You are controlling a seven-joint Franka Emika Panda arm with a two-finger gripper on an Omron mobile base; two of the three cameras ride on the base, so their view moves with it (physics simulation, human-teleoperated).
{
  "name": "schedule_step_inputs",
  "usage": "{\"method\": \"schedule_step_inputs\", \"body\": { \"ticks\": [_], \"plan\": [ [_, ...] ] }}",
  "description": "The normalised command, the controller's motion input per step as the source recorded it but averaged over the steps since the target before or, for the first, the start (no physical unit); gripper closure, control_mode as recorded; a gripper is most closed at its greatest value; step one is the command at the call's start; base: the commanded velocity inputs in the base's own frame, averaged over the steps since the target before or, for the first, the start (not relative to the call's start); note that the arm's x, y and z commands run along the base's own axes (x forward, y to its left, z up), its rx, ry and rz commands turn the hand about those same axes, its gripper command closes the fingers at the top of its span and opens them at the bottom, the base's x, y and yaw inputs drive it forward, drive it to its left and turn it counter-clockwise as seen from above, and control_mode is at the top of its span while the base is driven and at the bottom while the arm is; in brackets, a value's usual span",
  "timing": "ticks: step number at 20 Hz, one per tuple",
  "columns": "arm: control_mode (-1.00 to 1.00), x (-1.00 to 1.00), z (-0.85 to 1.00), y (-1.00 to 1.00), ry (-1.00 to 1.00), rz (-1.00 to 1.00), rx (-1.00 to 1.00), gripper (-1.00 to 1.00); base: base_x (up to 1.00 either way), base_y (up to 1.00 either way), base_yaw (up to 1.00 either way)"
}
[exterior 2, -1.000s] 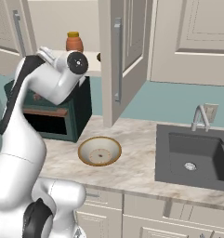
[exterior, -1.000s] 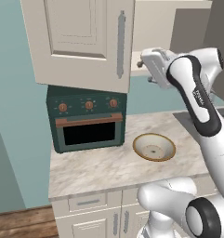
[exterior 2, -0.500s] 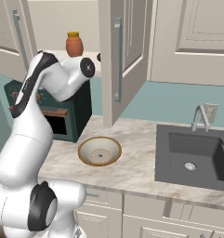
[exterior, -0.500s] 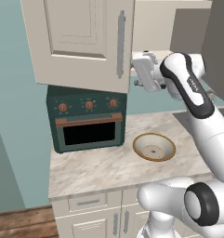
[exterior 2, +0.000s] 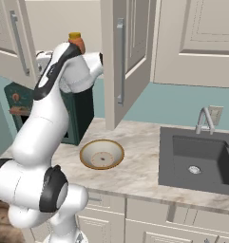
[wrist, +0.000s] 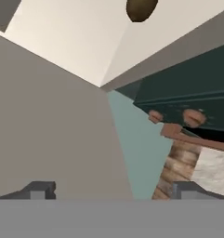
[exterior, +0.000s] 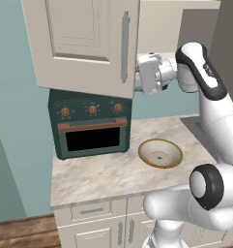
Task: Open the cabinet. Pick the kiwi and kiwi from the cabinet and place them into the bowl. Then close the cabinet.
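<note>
Gripper [wrist: 111, 189]: open, nothing between the jaws; the two dark tips stand wide apart at the bottom of the hand view. In the left base view the hand sits right of centre, upper half, just beside the edge of the open left door.
Bowl [exterior: 160, 153]: on the counter, lower centre-right of the left base view, lower left-centre of the right base view; inside pale and bare, no fruit in it.
Counter [exterior: 103, 169]: marbled, carries the bowl and the oven.
Oven [exterior: 91, 128]: dark green, three brown knobs, left of the bowl under the left door.
Sink [exterior 2: 197, 160]: dark basin with a grey tap, right side of the right base view, well apart from the bowl.
Cabinet [exterior 2: 125, 57]: both doors swung out; grey bar handles visible on each.
Kiwi [wrist: 140, 8]: one olive-brown fruit at the top edge of the hand view, on the cream cabinet floor, well apart from the tips. The second kiwi cannot be made out.
Jar [exterior 2: 76, 42]: orange-brown, yellow lid, upper left of the right base view, partly behind the arm.
Done: cabinet partly opened.
Left, as judged: both kiwis to fetch and set in the bowl, then doors to shut; the arm appears to be pushing the left door wider from its inner side.
Writing, brands: none legible anywhere.
</note>
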Motion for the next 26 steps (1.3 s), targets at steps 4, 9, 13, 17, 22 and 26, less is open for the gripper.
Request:
{"method": "schedule_step_inputs", "body": {
  "ticks": [4,9,13,17,22,26],
  "plan": [
    [-1.00,-0.61,0.00,0.49,0.00,0.36,0.00,-1.00,0.00,0.00,0.00],
    [-1.00,-0.98,0.00,0.84,-0.03,0.32,0.00,-1.00,0.00,0.00,0.00],
    [-1.00,-1.00,0.00,1.00,-0.14,0.17,0.00,-1.00,0.00,0.00,0.00],
    [-1.00,-0.96,0.00,0.98,-0.19,0.02,0.02,-1.00,0.00,0.00,0.00],
    [-1.00,-0.64,0.00,0.80,-0.12,0.00,0.07,-1.00,0.00,0.00,0.00],
    [-1.00,-0.08,-0.04,0.24,0.01,0.00,0.03,-1.00,0.00,0.00,0.00]
  ]
}}
